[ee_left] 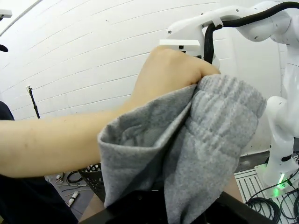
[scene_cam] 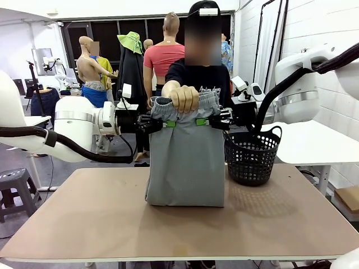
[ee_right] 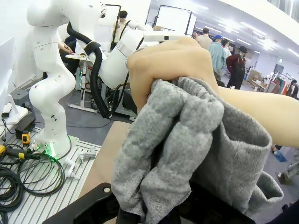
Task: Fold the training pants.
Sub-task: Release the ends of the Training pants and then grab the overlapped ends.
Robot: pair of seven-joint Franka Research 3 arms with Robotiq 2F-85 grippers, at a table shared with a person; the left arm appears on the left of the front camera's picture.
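The light grey training pants (scene_cam: 185,162) hang folded above the table, their lower fold resting on the tabletop. My left gripper (scene_cam: 166,123) is shut on the left side just below the waistband, and my right gripper (scene_cam: 203,121) is shut on the right side. A person's hand (scene_cam: 184,98) clutches the gathered waistband (scene_cam: 208,101) in the middle, between both grippers. In the left wrist view the grey fabric (ee_left: 196,149) bunches right before the fingers, with the person's fist (ee_left: 173,74) above it. The right wrist view shows the waistband cloth (ee_right: 187,149) under the same fist (ee_right: 173,65).
A black mesh basket (scene_cam: 252,156) stands on the brown table (scene_cam: 101,224) just right of the pants, close to my right arm. The person stands at the far edge behind the pants. The near half of the tabletop is bare.
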